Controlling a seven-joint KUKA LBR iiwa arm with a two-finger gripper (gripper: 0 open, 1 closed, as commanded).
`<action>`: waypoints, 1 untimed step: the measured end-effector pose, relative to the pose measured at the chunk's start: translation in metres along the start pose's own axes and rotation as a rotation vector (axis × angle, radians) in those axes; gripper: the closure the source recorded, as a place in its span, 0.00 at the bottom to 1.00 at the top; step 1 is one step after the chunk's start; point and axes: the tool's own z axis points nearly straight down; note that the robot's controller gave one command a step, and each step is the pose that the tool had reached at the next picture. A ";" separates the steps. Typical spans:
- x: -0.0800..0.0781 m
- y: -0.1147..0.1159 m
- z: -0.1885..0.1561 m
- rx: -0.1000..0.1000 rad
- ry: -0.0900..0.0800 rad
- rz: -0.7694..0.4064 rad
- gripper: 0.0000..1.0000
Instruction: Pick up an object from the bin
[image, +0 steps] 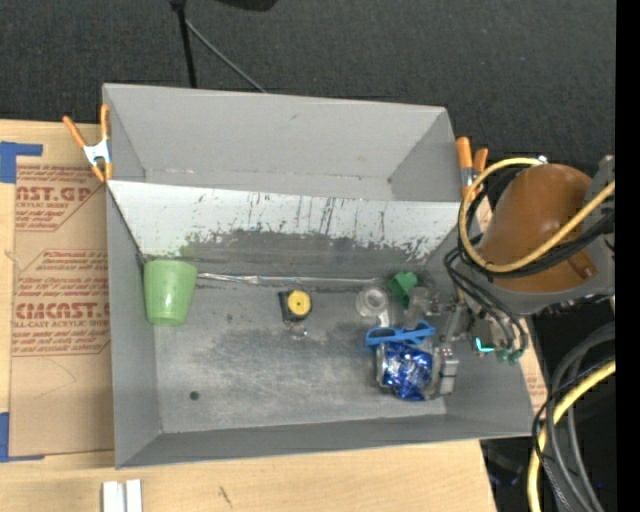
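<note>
My gripper is low in the bin's right end, right beside a crumpled blue and silver foil packet. A blue plastic piece lies across the top of that packet, its right tip up against the gripper. Just behind it lie a small clear round thing and a small green piece. Whether anything is held cannot be made out.
A light green cup lies on its side against the left wall. A small yellow disc on a dark base sits mid-floor. The arm with its orange cover and cables hangs over the right rim.
</note>
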 end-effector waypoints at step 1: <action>-0.062 0.014 0.090 -0.003 -0.003 0.073 0.00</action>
